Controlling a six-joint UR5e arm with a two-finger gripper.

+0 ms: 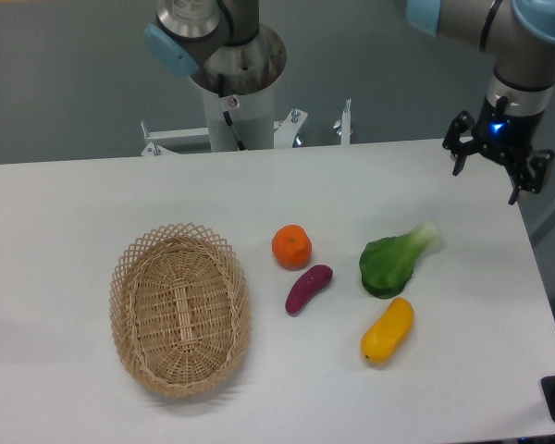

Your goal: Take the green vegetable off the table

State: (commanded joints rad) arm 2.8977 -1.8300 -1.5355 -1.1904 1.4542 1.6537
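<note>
Presently the tool (497, 166) hangs in the upper right of the frame, above the far right edge of the bench (74, 194), its dark fingers spread apart and gripping nothing. The green vegetable (393, 261) lies right of centre on the bench, leafy end toward the lower left and pale stem pointing up and right, well apart from the tool. Risks noted: the yellow vegetable (388, 330) lies just below the leaves, nearly touching them, so a descent placed low could nudge it or catch both items; the purple eggplant (308, 289) and orange (291, 246) sit to the left, near enough to be disturbed by a wide approach. The ruffled leaf mass looks rounded and may squirm out of a pinch taken across it; the narrow stem gives a firmer hold in my judgement, but offers little margin for misalignment. The basket (180, 308) at lower left is out of the way. Limits of observation: the stem tip is blurred, the arm is cut off by the top edge, but the fingertip shape can be made out against the white bench.
</note>
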